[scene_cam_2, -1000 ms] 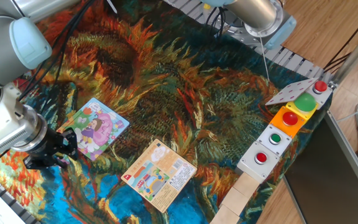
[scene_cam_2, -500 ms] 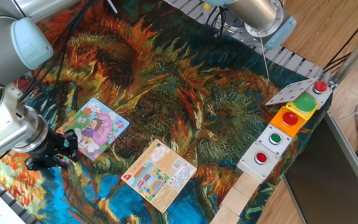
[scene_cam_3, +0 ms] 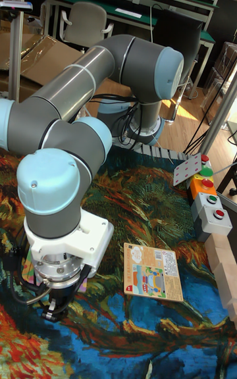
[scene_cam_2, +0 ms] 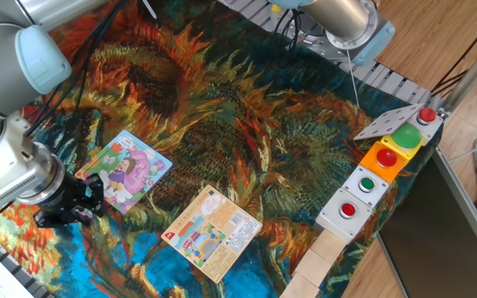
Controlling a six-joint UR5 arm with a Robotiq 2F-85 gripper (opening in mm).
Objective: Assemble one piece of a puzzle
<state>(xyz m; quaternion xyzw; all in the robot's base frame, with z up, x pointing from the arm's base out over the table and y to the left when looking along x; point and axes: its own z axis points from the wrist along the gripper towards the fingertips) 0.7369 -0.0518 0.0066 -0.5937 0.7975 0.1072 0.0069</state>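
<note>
Gripper (scene_cam_2: 66,207) low beside puzzle (scene_cam_2: 124,170), jaw state unclear to me; piece unseen, I risk nudging board.

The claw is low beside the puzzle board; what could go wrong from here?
1. The claw sits at the lower-left corner of the puzzle; pushing down slightly off could slide the loose board on the patterned cloth.
2. The piece is not visible in either view, so its alignment cannot be checked.
3. The beige card lies near and might be bumped.
</note>
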